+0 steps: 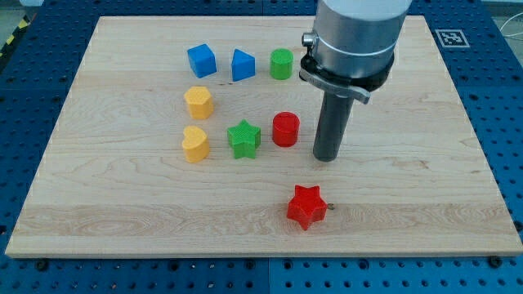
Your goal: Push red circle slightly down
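Observation:
The red circle (285, 129) stands near the middle of the wooden board (98, 204). My tip (327, 158) rests on the board just to the right of the red circle and slightly lower in the view, a small gap apart from it. A green star (243, 138) sits just left of the red circle. A red star (306, 207) lies below my tip.
A blue cube (201, 60), a blue block (242, 64) and a green cylinder (281, 63) form a row near the view's top. A yellow block (198, 102) and a yellow heart (195, 144) stand at the left. The arm's grey body (355, 41) hangs over the top right.

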Controlling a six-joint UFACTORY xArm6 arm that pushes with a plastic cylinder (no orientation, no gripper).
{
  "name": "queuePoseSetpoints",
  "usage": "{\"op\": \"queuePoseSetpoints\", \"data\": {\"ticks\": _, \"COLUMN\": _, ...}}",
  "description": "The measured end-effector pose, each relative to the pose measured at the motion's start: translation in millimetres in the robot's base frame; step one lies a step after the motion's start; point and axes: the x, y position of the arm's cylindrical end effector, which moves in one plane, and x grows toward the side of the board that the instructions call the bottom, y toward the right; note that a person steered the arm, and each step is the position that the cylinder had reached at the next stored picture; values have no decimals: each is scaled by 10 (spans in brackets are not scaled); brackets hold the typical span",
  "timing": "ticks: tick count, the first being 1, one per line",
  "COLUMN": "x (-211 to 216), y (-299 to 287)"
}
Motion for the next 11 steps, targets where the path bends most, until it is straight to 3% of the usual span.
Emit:
{"op": "queuePoseSetpoints", "data": {"ticks": 3, "x": -671, "y": -112}}
{"op": "queuePoseSetpoints", "data": {"ticks": 11, "x": -599, "y": -346}}
